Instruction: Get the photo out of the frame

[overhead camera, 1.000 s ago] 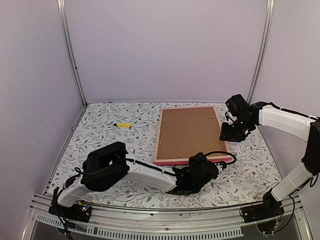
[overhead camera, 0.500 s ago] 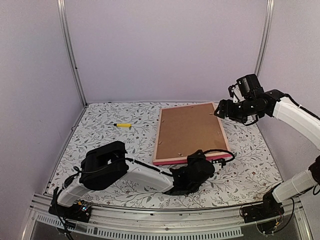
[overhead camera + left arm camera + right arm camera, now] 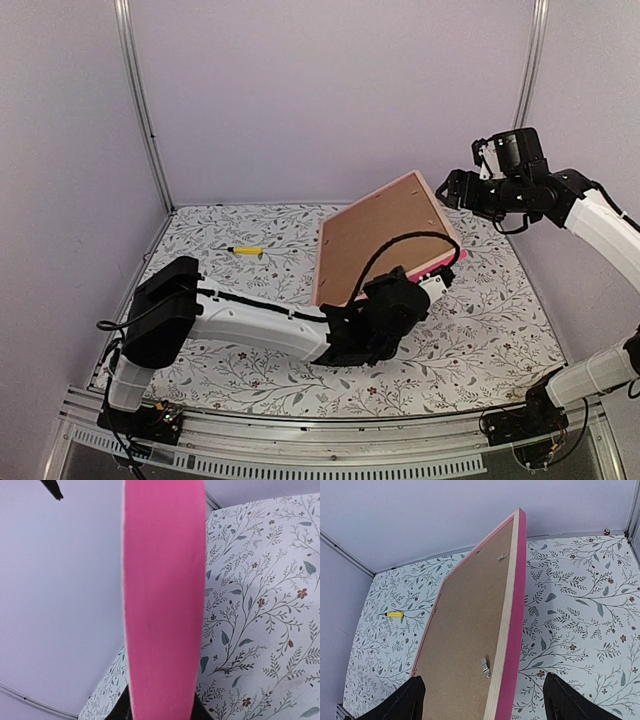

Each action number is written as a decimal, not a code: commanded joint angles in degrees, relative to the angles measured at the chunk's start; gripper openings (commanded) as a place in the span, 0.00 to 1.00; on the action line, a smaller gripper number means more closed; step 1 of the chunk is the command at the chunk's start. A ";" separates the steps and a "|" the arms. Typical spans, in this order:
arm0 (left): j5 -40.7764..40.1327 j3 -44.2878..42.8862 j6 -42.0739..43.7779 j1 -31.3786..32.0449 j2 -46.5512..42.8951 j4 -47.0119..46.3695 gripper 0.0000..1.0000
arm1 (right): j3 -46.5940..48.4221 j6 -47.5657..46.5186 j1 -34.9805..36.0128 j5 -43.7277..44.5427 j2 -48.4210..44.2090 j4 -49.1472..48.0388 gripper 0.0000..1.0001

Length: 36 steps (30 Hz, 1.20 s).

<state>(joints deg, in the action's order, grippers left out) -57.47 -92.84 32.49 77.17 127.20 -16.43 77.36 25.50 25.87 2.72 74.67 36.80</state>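
**Frame Propped on Edge, Photo Not Yet Out**

The left claw (image 3: 435, 278) is clamping the pink frame (image 3: 514, 620) by its near right corner, at about 5 o'clock on the rectangle in the top view. It is holding the frame tilted, with the 9 o'clock long edge resting on the floral surface (image 3: 220, 290) and the 3 o'clock edge standing raised. The brown backing board (image 3: 380, 240) is facing the overhead camera, with small metal clips (image 3: 485, 666) showing on it. The photo is not in sight and is presumably sitting behind the board, inside the frame. The right claw (image 3: 447, 190) is hovering wide open by the raised far corner, at about 1 o'clock. Its fingers (image 3: 410, 702) are straddling the pink edge without touching it. By the look of things, the job is sitting at an early stage, with the back exposed but the board not yet off. The next move is likely calling for the right claw to steady the raised edge or work the clips, so the board can come away. A small yellow object (image 3: 245, 250) is lying well apart at 10 o'clock.
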 commanded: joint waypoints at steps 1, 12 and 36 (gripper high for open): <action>-0.38 -0.45 -13.76 -0.79 -6.89 1.29 0.00 | 0.58 0.46 0.12 0.91 -1.50 -2.49 0.85; -0.93 1.56 -29.70 -1.93 -15.09 6.37 0.00 | -2.83 2.72 0.16 0.02 -0.98 -5.10 0.85; 8.08 8.23 -65.28 -7.38 -28.27 20.58 0.00 | -19.11 10.87 0.06 -16.41 1.20 -22.13 0.98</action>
<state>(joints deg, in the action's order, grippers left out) -55.77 -86.30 -20.21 70.02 100.90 1.21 61.49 33.12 25.87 -6.20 74.02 22.55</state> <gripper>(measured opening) 0.219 0.975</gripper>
